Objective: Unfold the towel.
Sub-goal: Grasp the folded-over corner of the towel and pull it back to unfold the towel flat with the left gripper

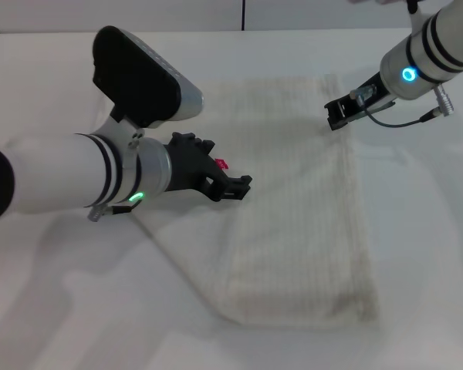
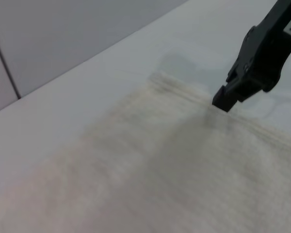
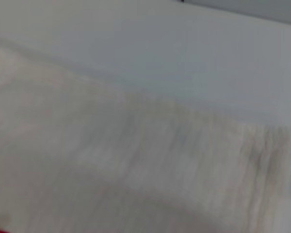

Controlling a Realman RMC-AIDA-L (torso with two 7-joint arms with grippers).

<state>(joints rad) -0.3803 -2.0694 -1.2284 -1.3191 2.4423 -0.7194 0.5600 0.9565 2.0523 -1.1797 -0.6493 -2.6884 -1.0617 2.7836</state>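
The towel (image 1: 301, 208) is a cream-white ribbed cloth lying spread out broadly on the white table. Its small red-pink tag (image 1: 221, 163) shows near the middle of the towel. My left gripper (image 1: 230, 171) hovers low over the middle of the towel, open, with the tag showing between its fingers. My right gripper (image 1: 338, 114) is at the towel's far right corner, just above the cloth. It also shows in the left wrist view (image 2: 224, 101), with its black tip over the towel's far hem (image 2: 184, 92). The right wrist view shows towel, table and a bit of the grey wall panel.
The white table (image 1: 54, 308) spreads on all sides of the towel. A grey wall panel (image 2: 63, 34) stands behind the table's far edge. My left arm's white forearm (image 1: 62, 181) lies across the left part of the table.
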